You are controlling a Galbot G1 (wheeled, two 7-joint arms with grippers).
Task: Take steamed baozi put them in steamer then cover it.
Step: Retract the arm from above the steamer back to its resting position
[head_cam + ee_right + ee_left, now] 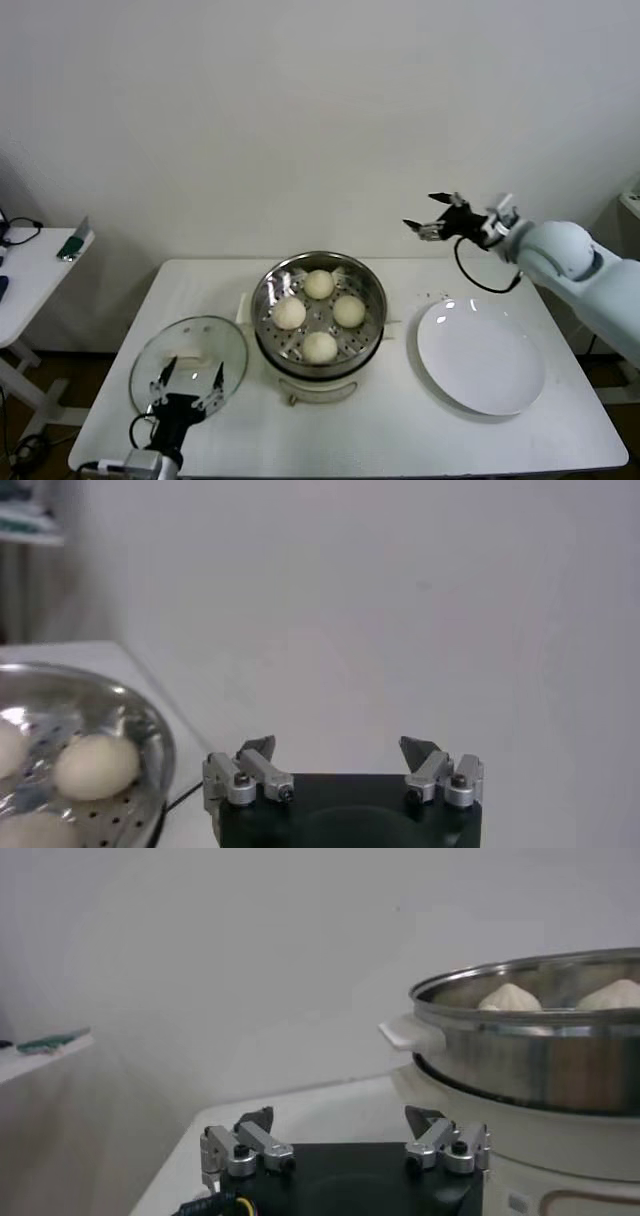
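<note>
Left gripper (188,384) open over cover (190,350), four baozi (320,284) in steamer (372,290)

Count, steamed baozi (319,315): four, all inside the steamer (372,322).
Steamer: one, ahead of the left claw (187,386) on the tabletop (400,430).
Cover (190,352): one, lying flat directly under the left claw.
White plate (480,356): one, below and nearer than the right claw (432,213).
Claws: two, both with fingers spread apart.
Tabletops: one main, plus one side table (30,270) beyond the left claw.
</note>
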